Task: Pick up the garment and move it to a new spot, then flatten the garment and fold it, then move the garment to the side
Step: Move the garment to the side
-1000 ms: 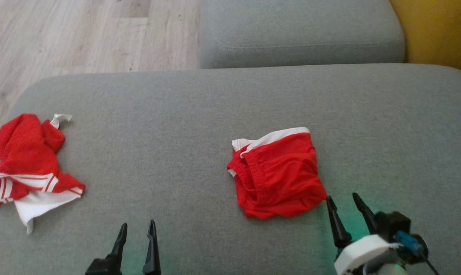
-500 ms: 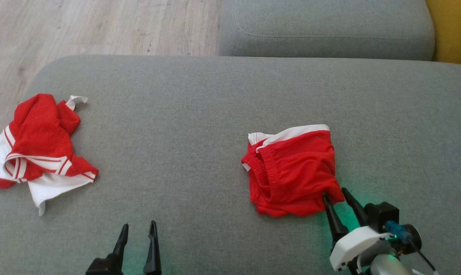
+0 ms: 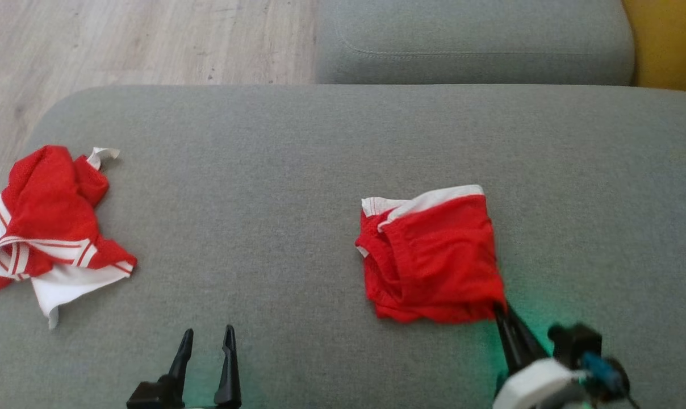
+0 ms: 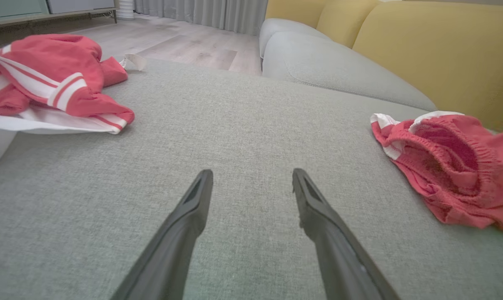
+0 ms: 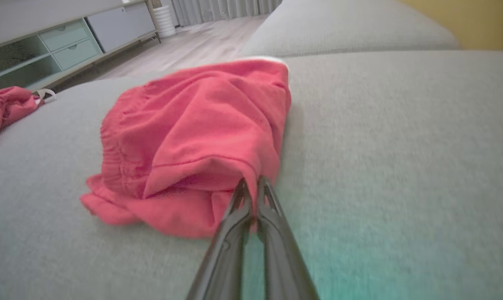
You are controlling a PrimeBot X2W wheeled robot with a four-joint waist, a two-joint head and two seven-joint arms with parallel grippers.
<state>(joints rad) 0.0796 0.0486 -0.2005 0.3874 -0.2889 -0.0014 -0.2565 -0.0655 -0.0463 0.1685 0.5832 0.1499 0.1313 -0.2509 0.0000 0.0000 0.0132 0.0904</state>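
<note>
The wide grey woven-fabric sofa seat point(image 3: 297, 170) spreads across the room in front of me, and everything lies on it. Beyond its far edge there is pale wood-plank floor point(image 3: 121, 40) and a second grey cushion point(image 3: 473, 45), with a mustard-yellow padded backrest point(image 4: 422, 50) beside that.

Near the seat's left edge lies a crumpled red mesh garment with white panels and red-and-white stripes point(image 3: 47, 227), well apart from both hands. Right of the seat's middle lies the bunched pair of red shorts with a white band along the far edge point(image 3: 434, 255). Its elastic waist opening gapes toward the left.

The right hand point(image 3: 499, 309) meets the near right corner of the shorts. In the right wrist view its two dark fingers point(image 5: 235, 216) are pressed together on a fold of red cloth at that corner, which is pulled up slightly off the seat.

The left hand point(image 3: 208, 329) hangs low over bare grey fabric between the two garments. Its fingers point(image 4: 193, 208) are spread apart and touch nothing.
</note>
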